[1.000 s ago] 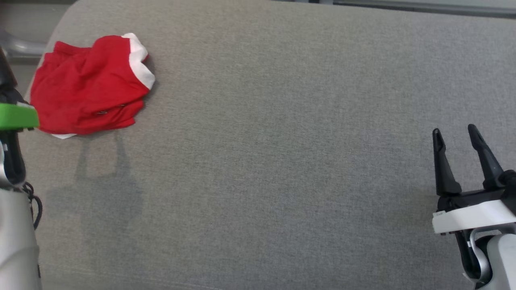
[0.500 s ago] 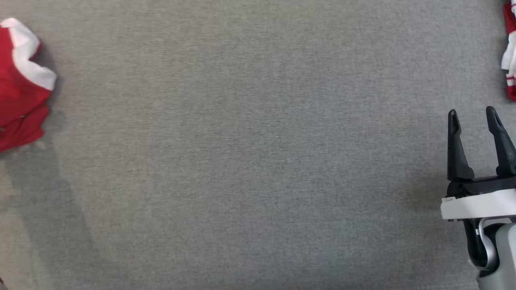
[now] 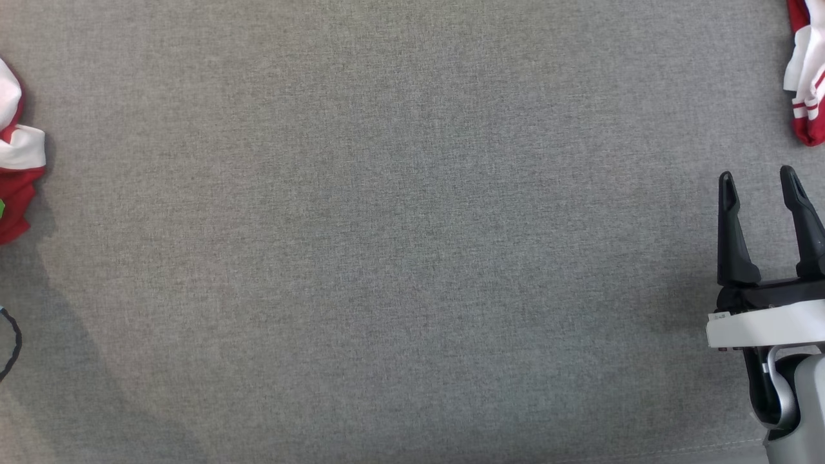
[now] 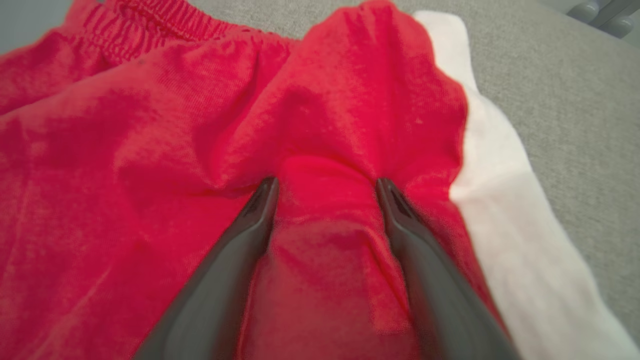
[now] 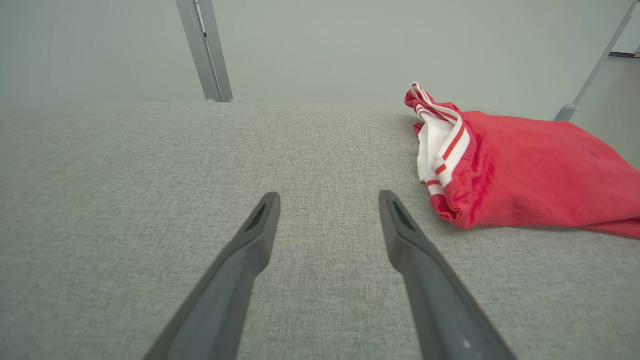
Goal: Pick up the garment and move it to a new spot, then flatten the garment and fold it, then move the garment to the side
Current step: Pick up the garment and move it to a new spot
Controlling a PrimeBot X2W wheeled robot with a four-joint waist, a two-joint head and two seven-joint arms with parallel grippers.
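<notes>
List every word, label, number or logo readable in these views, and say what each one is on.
No text can be read in any view.
One small tag on the white housing behind the right gripper, head view: too small to read.
The red garment and the red striped garment: no print or label showing.

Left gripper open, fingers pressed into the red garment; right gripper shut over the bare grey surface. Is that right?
No: the right gripper is open, fingers well apart, as the right wrist view shows. The rest stands: left gripper open, fingers pressed into the garment.
</notes>
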